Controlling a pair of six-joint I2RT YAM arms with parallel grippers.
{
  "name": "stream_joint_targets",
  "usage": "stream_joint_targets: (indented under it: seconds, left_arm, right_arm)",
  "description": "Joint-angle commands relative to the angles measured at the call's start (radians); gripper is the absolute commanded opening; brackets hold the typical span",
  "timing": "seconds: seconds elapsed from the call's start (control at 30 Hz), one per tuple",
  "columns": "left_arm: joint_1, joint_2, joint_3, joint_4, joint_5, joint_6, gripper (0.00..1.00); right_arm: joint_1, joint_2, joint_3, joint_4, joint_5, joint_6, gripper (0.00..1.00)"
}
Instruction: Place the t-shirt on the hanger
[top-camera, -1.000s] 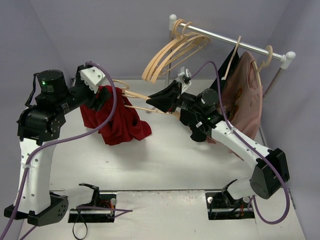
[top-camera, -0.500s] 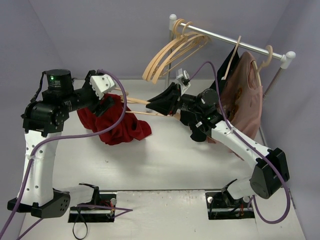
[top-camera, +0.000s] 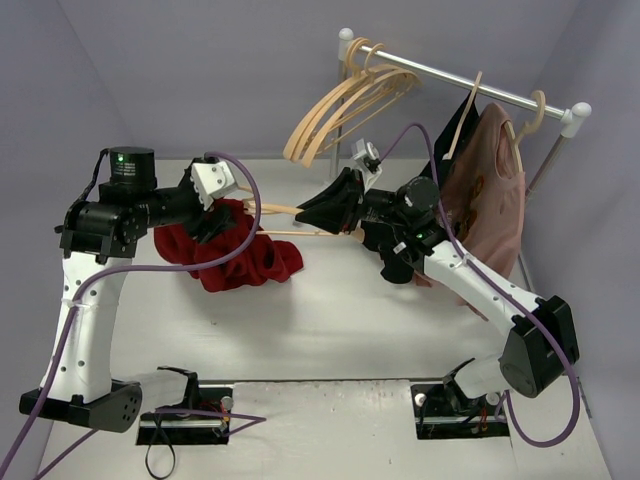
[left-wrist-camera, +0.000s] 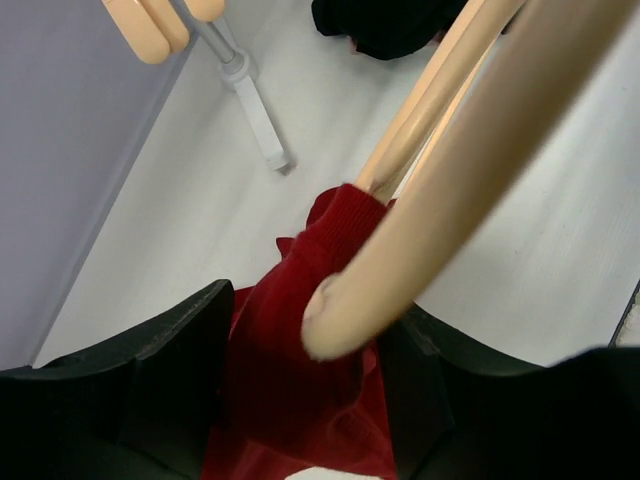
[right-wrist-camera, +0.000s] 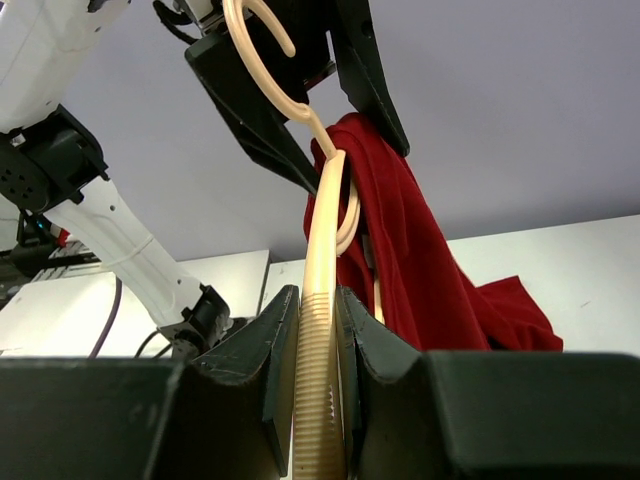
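over the white table (top-camera: 330, 320) my right gripper (top-camera: 315, 213) is clamping the hanger (right-wrist-camera: 322, 330), whose arm is pointing left into the shirt (top-camera: 250, 262) my left gripper (top-camera: 212, 212) is holding bunched.

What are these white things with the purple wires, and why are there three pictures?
They are two robot arms bolted to a table. One picture looks down from above; the other two come from small cameras on the arms' wrists. The left gripper has a red t-shirt bunched between its fingers, the rest lying on the table. The right gripper pinches a wooden hanger, its end inside the cloth. Behind stands a rack with spare hangers, a pink shirt and a black garment.
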Motion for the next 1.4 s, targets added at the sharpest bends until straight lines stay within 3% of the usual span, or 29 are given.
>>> stream_joint_targets:
  seconds: [0.0,0.13,0.37,0.53,0.97,1.1,1.2,1.27,1.33,1.37]
  left_arm:
    - [0.028,-0.025,-0.007,0.021,0.092,0.031,0.5]
    - [0.034,-0.033,-0.022,0.023,0.146,0.039,0.4]
    - [0.035,-0.031,-0.055,0.023,0.201,0.071,0.42]
    - [0.036,-0.033,-0.065,0.023,0.241,0.092,0.3]
    - [0.034,-0.03,-0.095,0.024,0.339,0.144,0.37]
    - [0.035,-0.028,-0.098,0.023,0.354,0.162,0.22]
    - [0.035,-0.028,-0.097,0.024,0.364,0.183,0.03]
    - [0.034,-0.028,-0.095,0.024,0.365,0.195,0.0]
    - [0.036,-0.036,-0.096,0.021,0.359,0.215,0.0]
    - [0.037,-0.036,-0.097,0.022,0.354,0.218,0.0]
  right_arm:
    - [-0.019,-0.061,0.027,0.144,0.004,0.011,0.0]
    - [-0.022,-0.059,0.029,0.145,-0.003,0.018,0.0]
    - [-0.022,-0.043,0.053,0.156,-0.021,0.045,0.0]
    - [-0.022,-0.036,0.072,0.162,-0.038,0.059,0.0]
    - [-0.024,0.01,0.13,0.161,-0.068,0.098,0.0]
    - [-0.033,0.018,0.133,0.158,-0.074,0.105,0.0]
    - [-0.034,0.019,0.134,0.148,-0.074,0.101,0.0]
    - [-0.037,0.016,0.13,0.139,-0.067,0.093,0.0]
    - [-0.047,0.004,0.12,0.095,-0.045,0.053,0.08]
    - [-0.056,-0.001,0.116,0.076,-0.037,0.037,0.17]
